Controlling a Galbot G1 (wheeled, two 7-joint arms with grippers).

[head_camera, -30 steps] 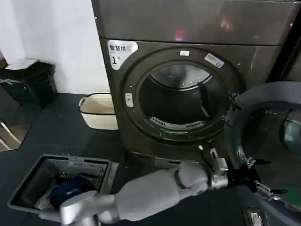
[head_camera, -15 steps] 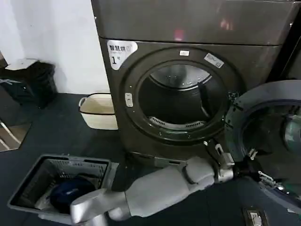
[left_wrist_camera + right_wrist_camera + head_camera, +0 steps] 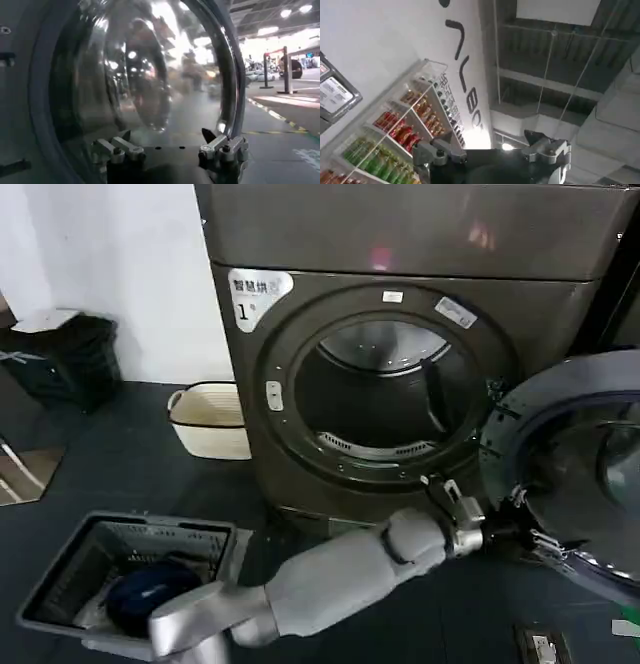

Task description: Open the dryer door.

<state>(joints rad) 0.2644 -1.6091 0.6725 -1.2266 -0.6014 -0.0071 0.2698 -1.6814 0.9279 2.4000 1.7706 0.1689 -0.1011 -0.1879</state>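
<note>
— Where is the dryer door [image 3: 575, 474] standing?

— It is hanging swung out to the right of the grey machine [image 3: 400, 334], the drum mouth gaping wide. I'd say the job is looking nearly done.

— And the arm?

— The left pincer [image 3: 530, 536] is reaching across low, right at the door's lower chrome rim. In its own wrist view the left pincer [image 3: 170, 145] is spread wide, released, its fingers [image 3: 220, 145] pointing at the glass and gripping nothing.

— The other one?

— The right pincer [image 3: 490, 147] is pointing up at a ceiling and a drinks shelf [image 3: 395, 135], parted and empty.

— What is worrying you?

— With nothing clamped, the door is free to drift on its hinge. If the pincer is drawn away carelessly, a finger could be catching the rim and dragging the door back towards shut. The laundry basket [image 3: 130, 574] is sitting on the floor well apart, out of harm's way.
</note>
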